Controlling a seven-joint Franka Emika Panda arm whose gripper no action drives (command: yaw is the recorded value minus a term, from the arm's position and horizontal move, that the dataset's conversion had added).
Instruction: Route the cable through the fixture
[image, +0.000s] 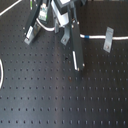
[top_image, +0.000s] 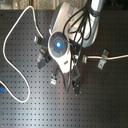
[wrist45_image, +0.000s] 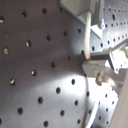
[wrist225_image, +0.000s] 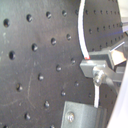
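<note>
Cable (image: 95, 38) with blue band strung between clips, passing through clip (image: 108, 41) at first exterior view's right; that one looks threaded. Gripper (wrist225_image: 96, 75) low over board (image: 50, 95), cable running through a bracket beside the finger in both wrist views. Second bracket (wrist225_image: 82, 116) close by, cable beside it, seating unclear. Judgement: partway done, remaining clips left

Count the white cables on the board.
2. The cable with the blue band lies on the first exterior view's right; a plain white cord loops on the second exterior view's left. The arm may hide more.
</note>
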